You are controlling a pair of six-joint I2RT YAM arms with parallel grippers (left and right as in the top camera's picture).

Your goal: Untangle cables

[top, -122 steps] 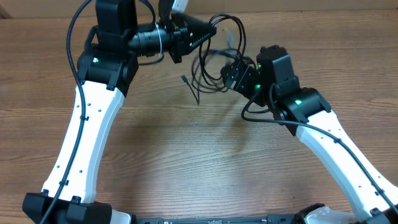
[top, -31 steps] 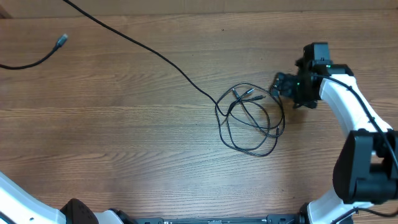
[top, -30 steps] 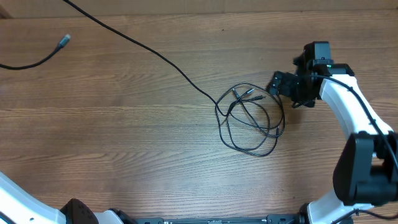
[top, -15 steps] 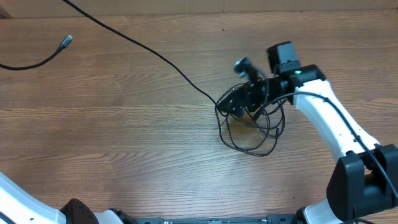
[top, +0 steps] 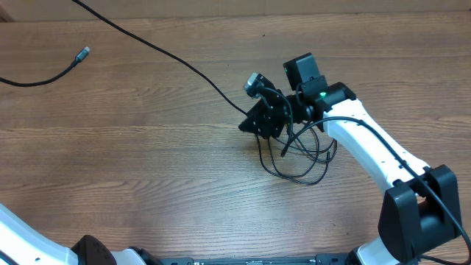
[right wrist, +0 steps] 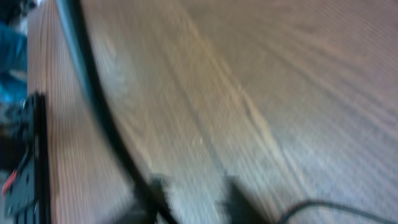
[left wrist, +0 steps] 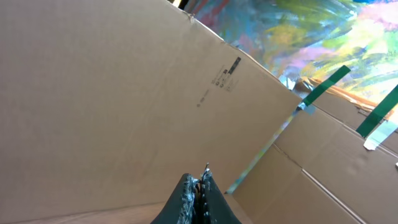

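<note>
While our right gripper (top: 249, 125) sits at the left edge of the coiled cables (top: 302, 156) mid-table (top: 147, 184), it is partly open, and we cannot tell if it is closing | one cord (top: 184, 66) runs from the coil to the far-left corner | a loose plug (top: 84, 51) lies well apart | left gripper (left wrist: 200, 186) is together, facing cardboard (left wrist: 93, 93)

Thin black cables (top: 293, 178) looping over a warm brown wood-grain table (top: 147, 169), and there's the right arm (top: 368, 143), white shell with black joints (one small green light (top: 321, 94) glowing). Over on the left wrist view: plain tan cardboard (left wrist: 93, 93), green tape strips (left wrist: 323, 87), a splashy blue-yellow-pink painting (left wrist: 329, 25).
</note>
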